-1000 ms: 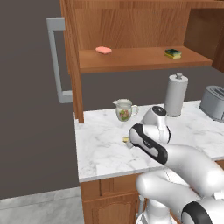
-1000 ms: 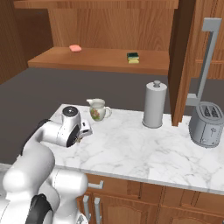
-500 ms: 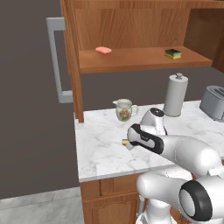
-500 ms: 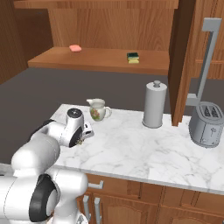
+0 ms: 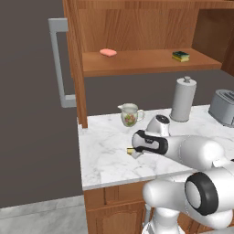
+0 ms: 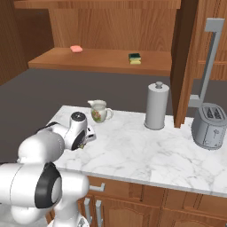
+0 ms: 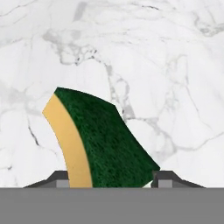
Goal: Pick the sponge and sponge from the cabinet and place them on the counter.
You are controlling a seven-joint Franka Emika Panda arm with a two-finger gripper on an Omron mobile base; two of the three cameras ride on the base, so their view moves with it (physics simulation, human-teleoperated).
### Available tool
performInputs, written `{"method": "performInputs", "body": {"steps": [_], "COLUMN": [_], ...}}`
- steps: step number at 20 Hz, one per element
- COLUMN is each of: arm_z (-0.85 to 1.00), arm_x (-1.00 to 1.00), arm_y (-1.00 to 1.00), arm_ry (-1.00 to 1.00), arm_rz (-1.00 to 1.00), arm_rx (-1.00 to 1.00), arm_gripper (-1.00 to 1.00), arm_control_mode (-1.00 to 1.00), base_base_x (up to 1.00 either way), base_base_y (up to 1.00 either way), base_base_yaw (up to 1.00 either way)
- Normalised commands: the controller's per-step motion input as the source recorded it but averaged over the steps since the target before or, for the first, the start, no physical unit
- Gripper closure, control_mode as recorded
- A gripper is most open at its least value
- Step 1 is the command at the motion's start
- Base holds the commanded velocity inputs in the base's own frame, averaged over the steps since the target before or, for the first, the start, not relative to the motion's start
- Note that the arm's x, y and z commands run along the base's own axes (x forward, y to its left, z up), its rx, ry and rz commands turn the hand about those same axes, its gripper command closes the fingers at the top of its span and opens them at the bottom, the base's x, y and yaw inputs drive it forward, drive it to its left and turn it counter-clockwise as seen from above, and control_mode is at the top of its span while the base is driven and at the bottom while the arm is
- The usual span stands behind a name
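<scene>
My gripper [image 7: 111, 179] is shut on one sponge [image 7: 100, 140], yellow with a dark green top, held tilted just above the white marble counter [image 7: 166, 65]. From the base views the gripper [image 5: 131, 151] [image 6: 87, 141] hangs low over the counter [image 5: 103, 157], near its front left part, and a bit of the yellow sponge [image 5: 130, 150] shows at the fingers. The other sponge [image 5: 181, 55] [image 6: 134, 58] lies on the shelf [image 5: 141, 63] of the open cabinet, toward its right end.
A flat pink block [image 5: 108, 52] lies on the shelf's left part. On the counter behind the gripper stand a floral jug [image 5: 130, 114], a paper towel roll [image 5: 183, 99] and a toaster [image 5: 224, 107]. The cabinet door with a grey bar handle [image 5: 58, 64] stands open at left.
The hand with the sponge has sunk a little and shifted slightly left, closer to the counter. The other sponge and the things on the counter have stayed put.
</scene>
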Motion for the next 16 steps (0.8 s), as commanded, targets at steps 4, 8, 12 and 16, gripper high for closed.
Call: {"method": "performInputs", "body": {"steps": [4, 8, 12, 16], "arm_z": [-0.28, -0.27, -0.27, -0.27], "arm_x": [0.01, 0.00, 0.00, 0.00], "arm_y": [0.00, 0.00, 0.00, 0.00], "arm_ry": [-0.01, -0.01, -0.02, -0.02], "arm_rz": [0.02, 0.02, 0.02, 0.02], "arm_rx": [0.00, 0.00, 0.00, 0.00], "arm_gripper": [1.00, 1.00, 1.00, -1.00], "arm_control_mode": [-1.00, -1.00, -1.00, -1.00], "base_base_x": [0.00, 0.00, 0.00, 0.00], "base_base_y": [0.00, 0.00, 0.00, 0.00], "base_base_yaw": [0.00, 0.00, 0.00, 0.00]}}
